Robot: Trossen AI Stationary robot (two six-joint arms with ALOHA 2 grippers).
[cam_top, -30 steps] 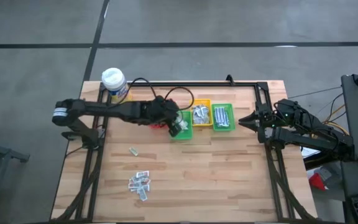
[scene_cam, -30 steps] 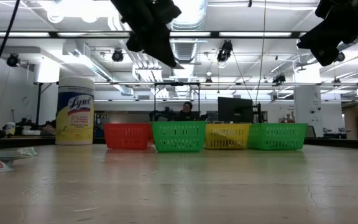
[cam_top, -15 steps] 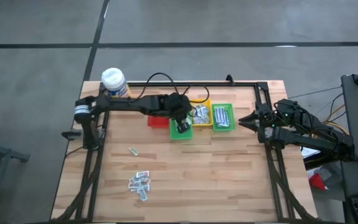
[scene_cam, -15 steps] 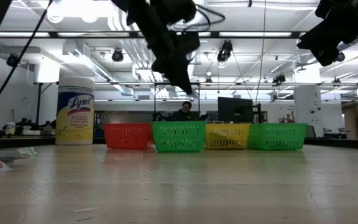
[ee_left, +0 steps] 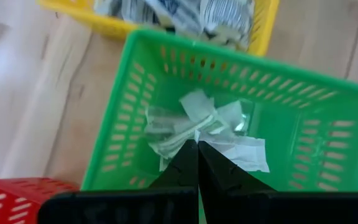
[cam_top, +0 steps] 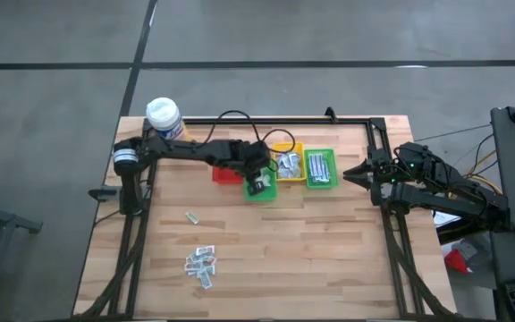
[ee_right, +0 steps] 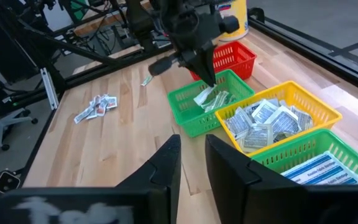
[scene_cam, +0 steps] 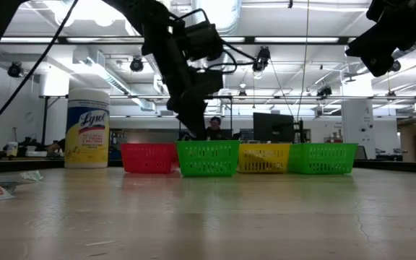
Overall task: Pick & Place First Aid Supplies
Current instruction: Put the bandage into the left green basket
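The left gripper covered part of the green bin in the high view, so the packets under it were hidden there. In the left wrist view that bin's near wall was blocked by the dark fingers, and the yellow bin and red bin were cut off by the edges. The loose pile on the table was too small to sort, perhaps silvery wrappers. In the low view the bins' contents could not be seen.

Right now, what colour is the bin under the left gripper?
Green bin, clearest in the left wrist view, below the left gripper.
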